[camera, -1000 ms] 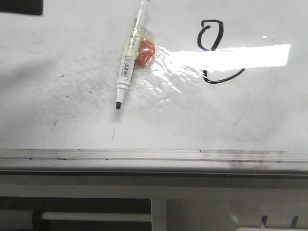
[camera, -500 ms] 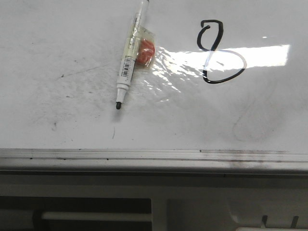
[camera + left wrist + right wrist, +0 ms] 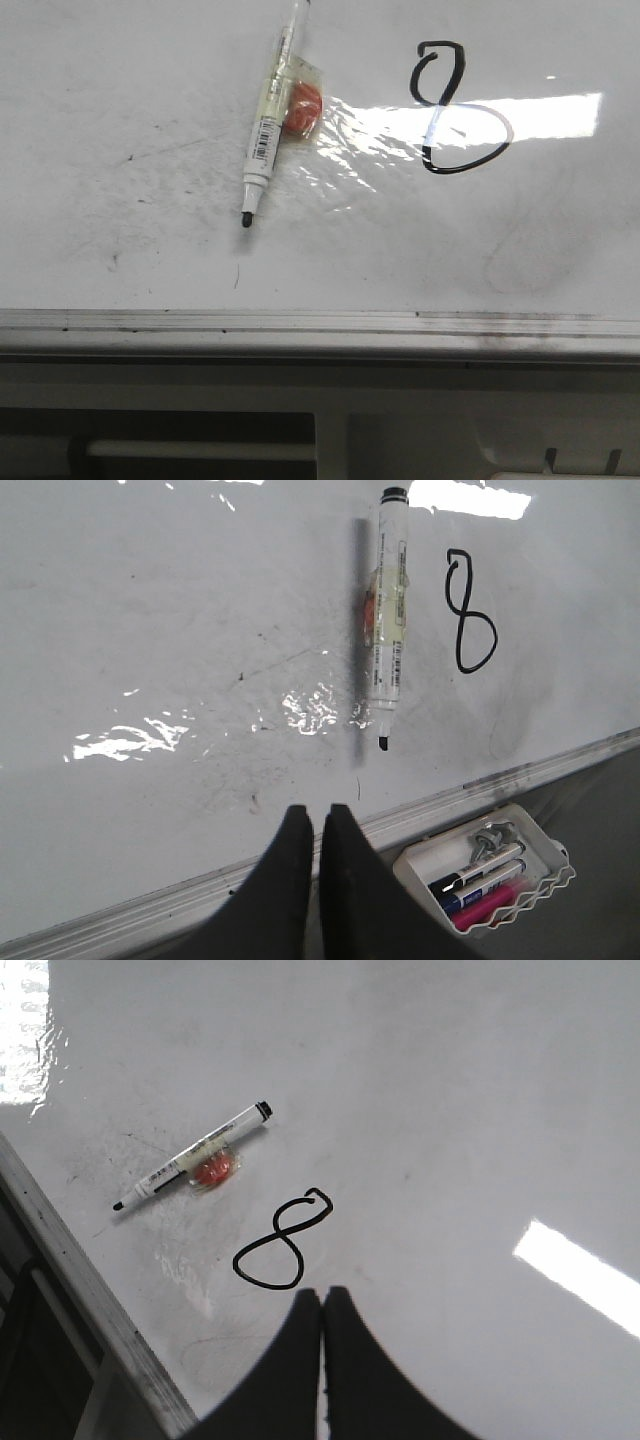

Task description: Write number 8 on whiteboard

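The number 8 (image 3: 455,108) is drawn in black toward the right of the whiteboard (image 3: 120,100), partly under the glare. To its left my marker (image 3: 266,130) lies uncapped on the board, an orange piece (image 3: 301,108) taped against it. My left claw (image 3: 308,825) and right claw (image 3: 322,1305) are both closed tight, holding nothing. A tray of markers (image 3: 487,875) sits off the board's edge.

One whiteboard (image 3: 120,90), one number 8 (image 3: 455,105), one loose marker (image 3: 268,128), one pen tray (image 3: 490,880).

Black number 8 (image 3: 450,108) on smudged glossy white whiteboard (image 3: 120,110)
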Tool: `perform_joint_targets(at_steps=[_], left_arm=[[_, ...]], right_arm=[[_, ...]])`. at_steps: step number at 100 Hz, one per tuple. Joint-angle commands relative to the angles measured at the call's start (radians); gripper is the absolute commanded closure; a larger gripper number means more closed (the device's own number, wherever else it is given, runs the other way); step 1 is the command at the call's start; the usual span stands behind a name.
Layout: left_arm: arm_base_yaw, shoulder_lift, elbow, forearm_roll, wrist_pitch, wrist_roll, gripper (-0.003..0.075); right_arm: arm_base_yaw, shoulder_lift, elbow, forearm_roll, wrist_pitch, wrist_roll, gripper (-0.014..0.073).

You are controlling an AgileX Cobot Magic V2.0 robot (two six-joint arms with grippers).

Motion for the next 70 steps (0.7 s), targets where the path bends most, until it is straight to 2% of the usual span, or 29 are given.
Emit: perform_joint_targets(at_steps=[1, 8, 13, 20, 31, 37, 39, 40, 43, 44, 45, 49, 58, 64, 70], left_arm=[[-0.008, -0.001, -0.022, 0.018, 0.015, 0.003, 0.0741], [-0.004, -0.013, -0.015, 0.113, -0.01, 0.003, 0.0741], [0.017, -0.028, -0.011, 0.306, -0.015, -0.005, 0.0741], [0.083, -0.055, -0.008, 0.463, -0.008, -0.085, 0.0741], [0.252, -0.115, 0.017, 0.61, -0.002, -0.234, 0.0741], [0.382, -0.159, 0.05, 0.799, 0.044, -0.325, 0.0741], [0.406, -0.175, 0.057, 0.891, 0.065, -0.375, 0.0741], [0.417, -0.18, 0.06, 0.891, 0.073, -0.395, 0.0741], [0.463, -0.201, 0.074, 1.057, 0.097, -0.503, 0.0741], [0.494, -0.211, 0.084, 1.126, 0.106, -0.574, 0.0741], [0.494, -0.216, 0.084, 1.126, 0.11, -0.612, 0.0741], [0.56, -0.243, 0.109, 1.367, 0.131, -0.855, 0.0741], [0.65, -0.287, 0.158, 1.697, 0.181, -1.332, 0.0741], [0.698, -0.314, 0.193, 1.833, 0.23, -1.531, 0.0741], [0.729, -0.33, 0.225, 1.875, 0.252, -1.578, 0.0741]], right_arm=[[-0.006, -0.011, -0.022, -0.014, -0.084, 0.005, 0.0658], [-0.006, -0.011, -0.022, -0.014, -0.084, 0.005, 0.0658], [-0.006, -0.011, -0.022, -0.014, -0.084, 0.005, 0.0658], [-0.006, -0.011, -0.022, -0.014, -0.084, 0.005, 0.0658], [-0.006, -0.011, -0.022, -0.014, -0.084, 0.005, 0.0658], [-0.006, -0.011, -0.022, -0.014, -0.084, 0.005, 0.0658], [-0.006, -0.011, -0.022, -0.014, -0.084, 0.005, 0.0658], [-0.006, -0.011, -0.022, -0.014, -0.084, 0.005, 0.0658], [-0.006, -0.011, -0.022, -0.014, -0.084, 0.005, 0.0658], [-0.006, -0.011, -0.022, -0.014, -0.084, 0.005, 0.0658], [-0.006, -0.011, -0.022, -0.014, -0.084, 0.005, 0.0658], [-0.006, -0.011, -0.022, -0.014, -0.084, 0.005, 0.0658], [-0.006, -0.011, -0.022, -0.014, -0.084, 0.005, 0.0658], [-0.006, -0.011, -0.022, -0.014, -0.084, 0.005, 0.0658], [-0.006, -0.011, -0.022, -0.014, -0.084, 0.005, 0.0658]])
